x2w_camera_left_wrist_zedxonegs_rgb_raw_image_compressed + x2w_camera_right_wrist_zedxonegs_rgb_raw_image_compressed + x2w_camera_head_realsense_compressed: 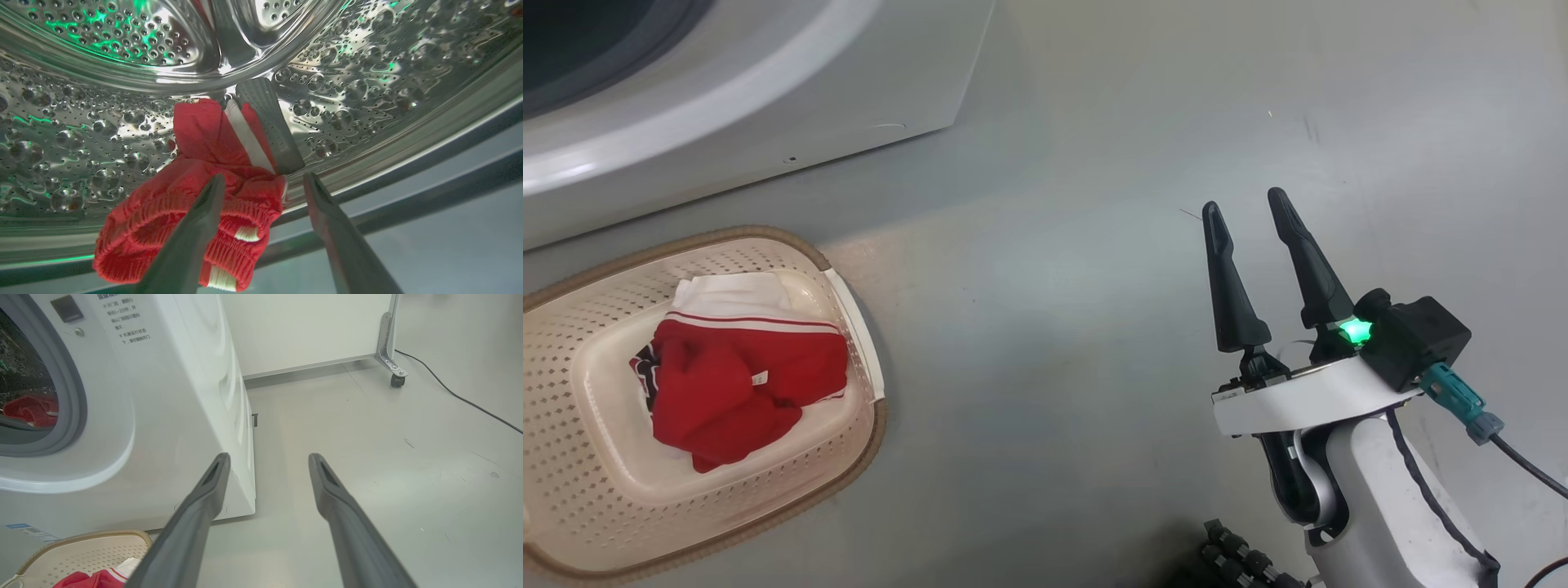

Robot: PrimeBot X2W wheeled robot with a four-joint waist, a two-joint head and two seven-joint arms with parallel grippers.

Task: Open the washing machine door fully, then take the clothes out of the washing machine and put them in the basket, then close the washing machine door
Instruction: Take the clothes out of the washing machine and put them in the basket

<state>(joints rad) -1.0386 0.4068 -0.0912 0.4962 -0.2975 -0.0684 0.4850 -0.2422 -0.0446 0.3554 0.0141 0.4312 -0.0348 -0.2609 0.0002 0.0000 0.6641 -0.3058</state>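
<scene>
Judging by clothes in the basket and a garment in the washing machine, unloading is deemed unfinished, left gripper and right gripper held spread.

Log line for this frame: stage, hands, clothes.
stage: unloading | left hand: open, at red garment in drum | right hand: open, empty | basket: red clothes inside

Washing machine: white front-loader, opening uncovered, grey gasket ringing perforated steel drum. Red garment: white stripe, ribbed hem, crumpled low in drum near front lip, against grey paddle. Basket: cream, perforated, brown rim, on floor just beside machine front. Inside: red clothes, white-striped trim; white cloth at edge nearest machine.
</scene>
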